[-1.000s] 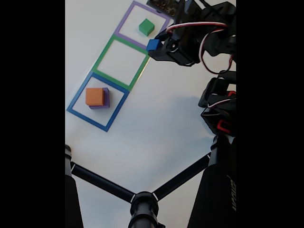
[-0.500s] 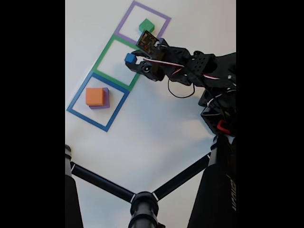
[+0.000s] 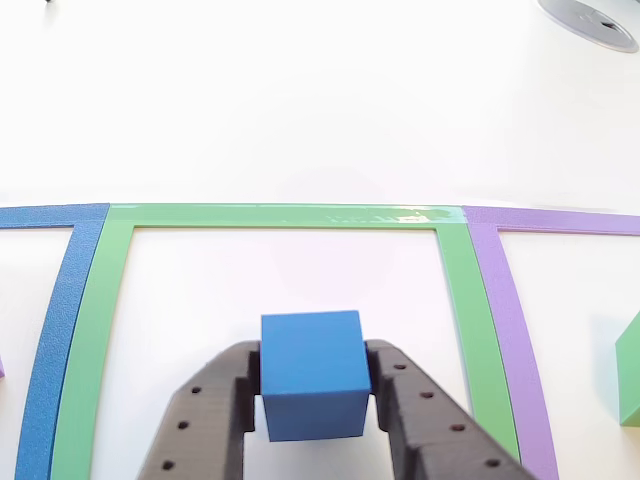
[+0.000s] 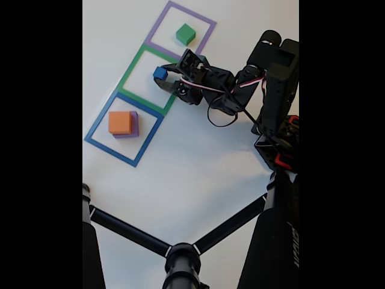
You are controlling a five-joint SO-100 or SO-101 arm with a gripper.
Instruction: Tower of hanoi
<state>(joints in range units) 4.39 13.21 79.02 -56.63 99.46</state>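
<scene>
- Since the earlier frames, the black two-finger gripper had carried the small blue cube from beside the purple outline into the green square outline.
- Jaws were clamped on the cube's sides, presumably for placement there.
- Whether the cube touched the table was unclear.
- The green block sat apart; the orange block mostly hid the purple block.

Hobby or lab bench, white tabletop, black tripod legs
</scene>
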